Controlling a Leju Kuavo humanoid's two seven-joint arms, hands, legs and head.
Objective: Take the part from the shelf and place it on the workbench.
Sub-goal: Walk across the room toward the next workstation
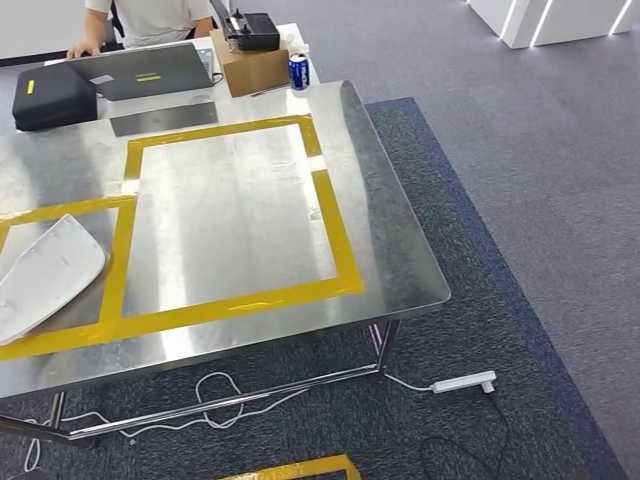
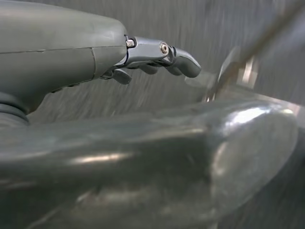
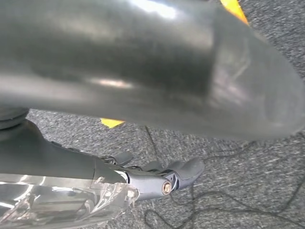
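The counter is standing in front of the robot, and yellow tape is marking a square on it, probably as the zone where a thing should be put. A white curved part is lying flat on the counter just outside this square, on the side away from the blue can, inside a second taped field; I judge this is the task's part, already resting on the workbench. A person is sitting behind the counter near a laptop and a cardboard box. The left hand is hanging beside the robot's body with its fingers loosely stretched, gripping nothing. The right hand is hanging above the carpet and cables, its fingers also loose and holding nothing.
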